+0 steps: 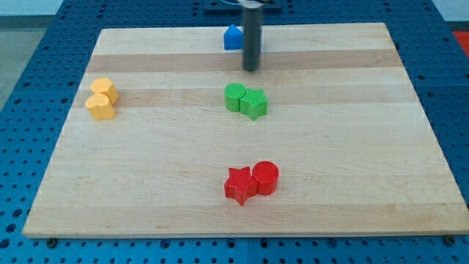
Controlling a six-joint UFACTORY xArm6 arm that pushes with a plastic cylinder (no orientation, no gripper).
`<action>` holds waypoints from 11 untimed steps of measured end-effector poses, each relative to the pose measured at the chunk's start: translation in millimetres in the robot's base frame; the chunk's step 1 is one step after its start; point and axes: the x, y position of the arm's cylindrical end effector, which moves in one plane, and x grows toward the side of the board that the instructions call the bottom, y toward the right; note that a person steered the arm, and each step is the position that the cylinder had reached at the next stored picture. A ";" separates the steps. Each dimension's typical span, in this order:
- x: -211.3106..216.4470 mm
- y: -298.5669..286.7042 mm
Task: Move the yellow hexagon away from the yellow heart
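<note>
Yellow hexagon (105, 89) touching yellow heart (100, 107), just above it, near surface (330, 147) left edge. My tip (251, 70) well apart to hexagon's right, slightly higher, beside blue block (233, 37). End effector: bare rod, no jaws, holding nothing.

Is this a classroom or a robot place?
Probably a robot test bench in a lab. A wooden board lies on a blue table full of holes, small coloured blocks such as the red star sit on it, and my tip hangs above.
</note>
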 end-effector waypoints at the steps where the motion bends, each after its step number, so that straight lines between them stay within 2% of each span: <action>1: -4.3 -75.0; 3: 0.9 -257.6; 4: 30.8 -281.6; 5: 64.1 -278.8; 9: 67.6 -141.6; 11: 54.4 -161.7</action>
